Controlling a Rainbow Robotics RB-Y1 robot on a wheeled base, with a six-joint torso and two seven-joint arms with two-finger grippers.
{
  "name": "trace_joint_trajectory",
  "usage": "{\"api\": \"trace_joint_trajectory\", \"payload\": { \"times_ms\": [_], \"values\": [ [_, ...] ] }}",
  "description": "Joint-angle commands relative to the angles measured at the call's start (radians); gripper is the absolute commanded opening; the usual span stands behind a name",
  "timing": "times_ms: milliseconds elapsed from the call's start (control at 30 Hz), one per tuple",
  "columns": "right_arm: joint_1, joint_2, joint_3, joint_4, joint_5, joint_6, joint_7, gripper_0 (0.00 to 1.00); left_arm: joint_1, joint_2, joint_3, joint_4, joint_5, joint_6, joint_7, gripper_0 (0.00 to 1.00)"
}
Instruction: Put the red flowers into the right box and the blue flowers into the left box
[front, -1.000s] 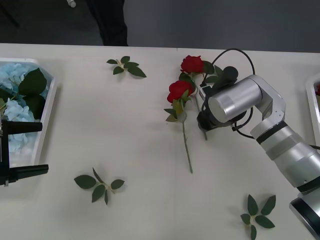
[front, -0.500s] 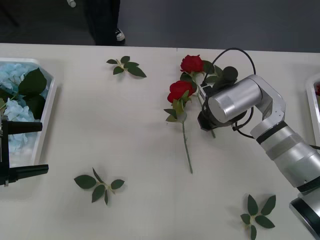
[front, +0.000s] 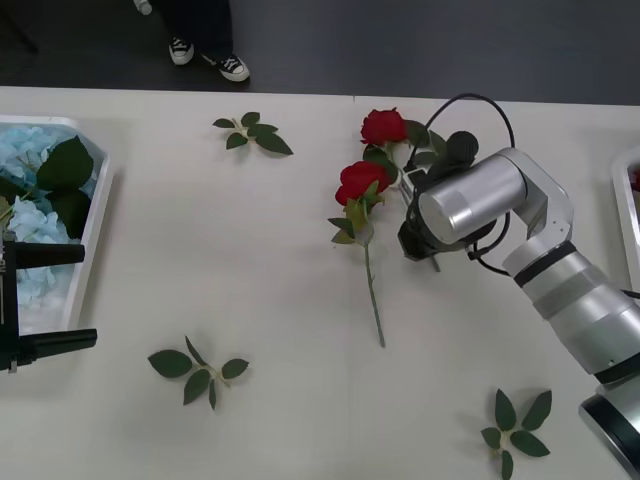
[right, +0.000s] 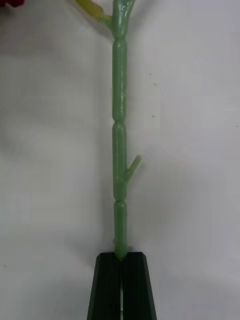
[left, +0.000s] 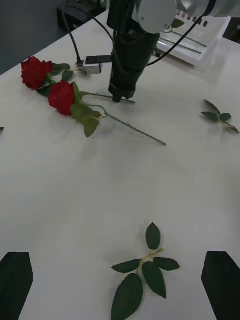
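Note:
Two red flowers lie mid-table, the nearer one loose, the farther one with its stem running under my right wrist. My right gripper has its black fingers shut on the lower end of that green stem; the left wrist view shows this gripper pointing down at the table. Blue flowers lie in the left box. My left gripper hangs open over that box's right rim. The right box shows as a thin white rim at the right edge.
Loose leaf sprigs lie at the back, front left and front right. A person's shoes stand on the floor beyond the table's far edge. Bare tabletop stretches between the left box and the roses.
My right gripper has shifted slightly back and to the right, swinging the held stem's lower end to the right. The left arm has not moved.

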Motion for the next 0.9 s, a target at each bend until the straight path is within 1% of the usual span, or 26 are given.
{"api": "trace_joint_trajectory", "payload": {
  "times_ms": [33,200,267,367,633,733,900],
  "values": [
    [0.011,-0.008,-0.031,-0.009,-0.028,0.008,0.040,0.00,-0.016,-0.001,0.009,-0.027,0.001,-0.011,-0.037,1.00],
    [0.022,-0.081,-0.042,-0.035,-0.115,-0.051,0.048,0.00,-0.016,-0.001,0.009,-0.027,0.001,-0.011,-0.037,1.00],
    [0.043,-0.125,-0.054,-0.064,-0.146,-0.072,0.050,0.00,-0.016,-0.001,0.009,-0.027,0.001,-0.011,-0.037,1.00],
    [0.084,-0.159,-0.086,-0.113,-0.170,-0.094,0.057,0.00,-0.016,-0.001,0.009,-0.027,0.001,-0.011,-0.037,1.00],
    [0.201,-0.165,-0.214,-0.237,-0.184,-0.149,0.099,0.00,-0.016,-0.001,0.009,-0.027,0.001,-0.011,-0.037,1.00],
    [0.226,-0.165,-0.252,-0.272,-0.190,-0.181,0.108,0.00,-0.016,-0.001,0.009,-0.027,0.001,-0.011,-0.037,1.00],
    [0.238,-0.166,-0.292,-0.289,-0.201,-0.224,0.122,0.00,-0.016,-0.001,0.009,-0.027,0.001,-0.011,-0.037,1.00]
  ]
}}
